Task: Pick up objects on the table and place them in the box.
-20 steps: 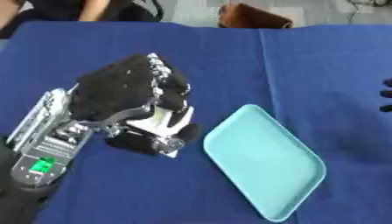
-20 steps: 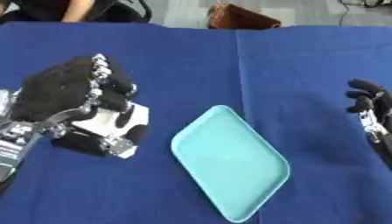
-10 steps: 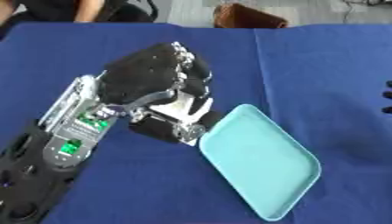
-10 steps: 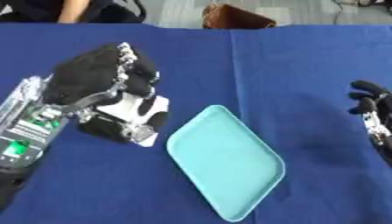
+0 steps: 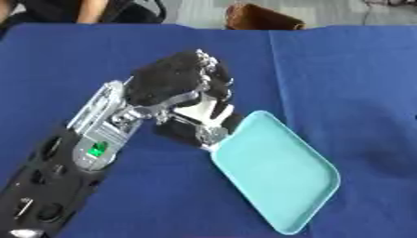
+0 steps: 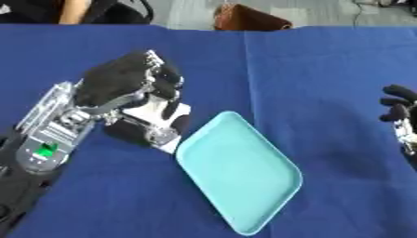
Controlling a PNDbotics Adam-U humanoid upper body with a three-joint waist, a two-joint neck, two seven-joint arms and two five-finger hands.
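My left hand is curled round a white boxy object, held just left of the near-left rim of a light turquoise tray. The object's lower right corner almost touches the tray's edge; I cannot tell if it rests on the cloth or hangs above it. My right hand shows at the right edge of the right eye view, fingers open, holding nothing.
A blue cloth covers the whole table. A brown bag-like thing sits past the far edge, and a person sits at the far left.
My left hand has carried the white object to the right, from well left of the tray up to its near-left rim. The right hand moved slightly to the right.
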